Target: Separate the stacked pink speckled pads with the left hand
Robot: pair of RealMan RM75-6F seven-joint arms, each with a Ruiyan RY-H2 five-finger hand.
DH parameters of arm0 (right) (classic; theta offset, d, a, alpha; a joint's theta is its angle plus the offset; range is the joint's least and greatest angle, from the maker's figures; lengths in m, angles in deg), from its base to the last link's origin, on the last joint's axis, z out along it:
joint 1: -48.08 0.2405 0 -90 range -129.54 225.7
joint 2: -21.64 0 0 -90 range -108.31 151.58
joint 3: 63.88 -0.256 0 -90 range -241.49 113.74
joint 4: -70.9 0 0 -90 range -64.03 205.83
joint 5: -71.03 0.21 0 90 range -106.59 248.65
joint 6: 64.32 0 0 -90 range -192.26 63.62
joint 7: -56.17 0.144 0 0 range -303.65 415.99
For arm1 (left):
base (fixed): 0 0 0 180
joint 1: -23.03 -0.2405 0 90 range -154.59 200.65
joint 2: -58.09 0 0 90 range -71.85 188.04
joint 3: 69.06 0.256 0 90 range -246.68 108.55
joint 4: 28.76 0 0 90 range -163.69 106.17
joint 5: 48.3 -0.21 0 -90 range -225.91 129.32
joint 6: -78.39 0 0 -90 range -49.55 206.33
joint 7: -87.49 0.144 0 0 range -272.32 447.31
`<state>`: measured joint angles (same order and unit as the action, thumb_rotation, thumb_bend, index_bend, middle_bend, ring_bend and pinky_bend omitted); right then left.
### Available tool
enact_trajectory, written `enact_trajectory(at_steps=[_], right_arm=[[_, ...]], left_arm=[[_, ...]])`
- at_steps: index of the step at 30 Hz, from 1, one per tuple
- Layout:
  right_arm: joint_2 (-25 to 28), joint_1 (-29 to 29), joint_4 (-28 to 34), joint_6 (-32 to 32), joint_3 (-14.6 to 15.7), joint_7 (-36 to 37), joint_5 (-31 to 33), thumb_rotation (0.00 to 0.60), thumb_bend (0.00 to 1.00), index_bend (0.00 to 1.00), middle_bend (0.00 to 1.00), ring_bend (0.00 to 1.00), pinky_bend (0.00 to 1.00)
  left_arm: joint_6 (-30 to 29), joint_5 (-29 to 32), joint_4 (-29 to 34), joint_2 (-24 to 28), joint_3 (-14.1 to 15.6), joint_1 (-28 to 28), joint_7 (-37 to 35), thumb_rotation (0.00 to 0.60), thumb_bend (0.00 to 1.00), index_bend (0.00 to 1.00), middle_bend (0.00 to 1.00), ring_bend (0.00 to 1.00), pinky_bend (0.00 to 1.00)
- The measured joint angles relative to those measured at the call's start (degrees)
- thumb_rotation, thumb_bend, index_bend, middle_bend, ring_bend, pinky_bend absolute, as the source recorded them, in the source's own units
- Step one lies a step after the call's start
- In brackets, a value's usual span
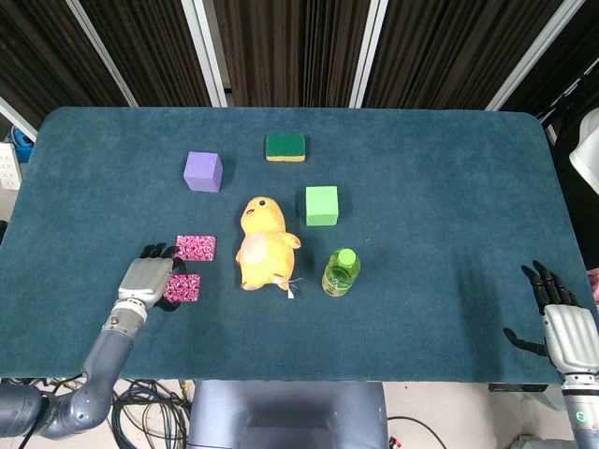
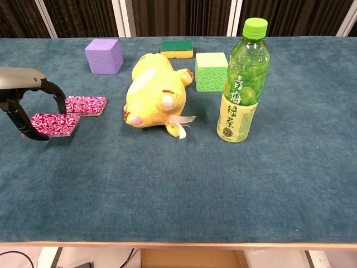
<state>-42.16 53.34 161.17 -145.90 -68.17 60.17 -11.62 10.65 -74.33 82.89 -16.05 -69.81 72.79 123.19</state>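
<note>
Pads are apart now: one pad (image 2: 85,104) lies by the duck (image 2: 152,92), the other pad (image 2: 51,123) sits pinched in the left robot hand (image 2: 25,109) (right one rests open, far off). Letting go badly could flip it back.

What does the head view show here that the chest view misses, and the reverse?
Only the head view shows the right hand, open at the table's near right edge. Only the chest view shows the bottle's label print and the left hand's fingers hooked around the nearer pink pad. Both show the two pink pads apart, the other pad lying flat, the yellow plush duck, purple block, green block and sponge.
</note>
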Motion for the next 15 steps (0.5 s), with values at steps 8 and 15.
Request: enact_trajectory(at_steps=[8,15], right_arm=[[0.01,-0.04,-0.18,0.11,-0.11,0.14,0.27,0.6,0.18,0.0,0.0,0.05,0.22],[-0.02,-0.07,-0.13,0.35,-0.28,-0.1,0.85,0.6,0.18,0.0,0.0,0.05,0.22]], left_arm=[[0.66,-0.13,-2.45,-2.76,-0.4,-0.22,1.39,0.6,0.26,0.49,0.18,0.04,0.0],[1.07,0.29,-2.89,-3.22,-0.9,-0.15,2.76,0.6,0.22,0.43,0.17,0.03,0.0]])
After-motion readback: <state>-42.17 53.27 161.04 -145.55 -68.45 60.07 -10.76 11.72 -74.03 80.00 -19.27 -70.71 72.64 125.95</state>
